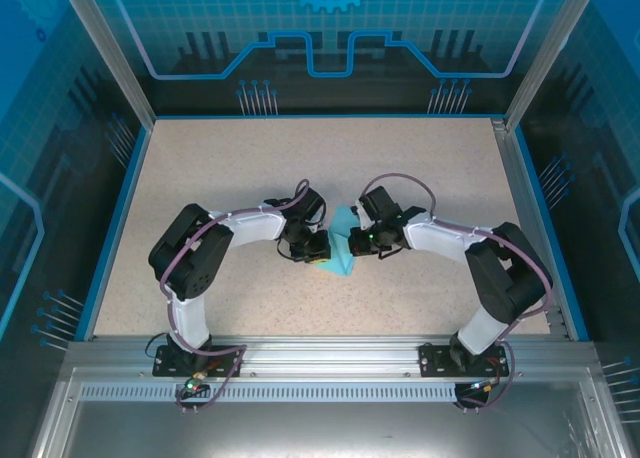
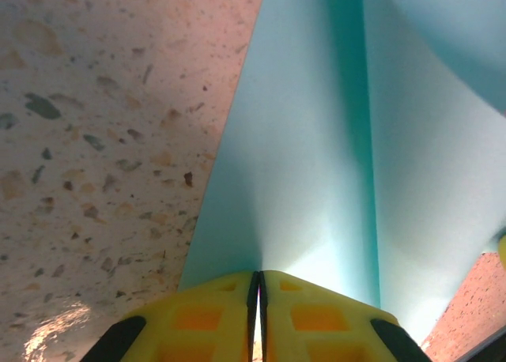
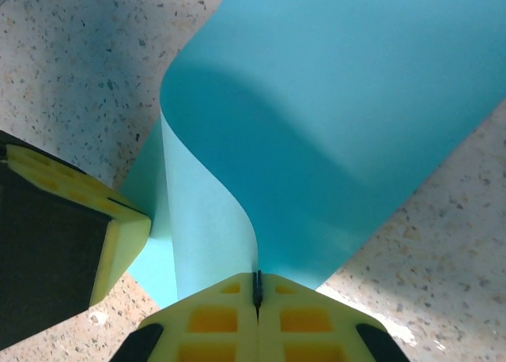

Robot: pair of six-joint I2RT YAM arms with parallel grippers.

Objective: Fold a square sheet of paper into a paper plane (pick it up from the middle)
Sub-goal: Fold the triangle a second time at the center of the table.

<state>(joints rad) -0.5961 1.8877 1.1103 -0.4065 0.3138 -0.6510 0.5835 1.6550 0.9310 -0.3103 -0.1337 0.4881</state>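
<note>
Yellow pads of the left tool, at six o'clock in the left wrist view, are slightly apart at the near edge of the square sheet of paper. The sheet fans up toward twelve o'clock with a straight shaded fold line running along it. The right tool pinches an edge of the sheet, which curls away from it in an S-shaped wave. Gripped from one side, the cyan sheet seems partly raised off the speckled surface, probably so it can be bent without sliding. From above, it sits mid-surface, slightly toward six o'clock, between both tools. The left arm and right arm reach inward, elbows out toward nine and three o'clock, wrists nearly meeting.
</note>
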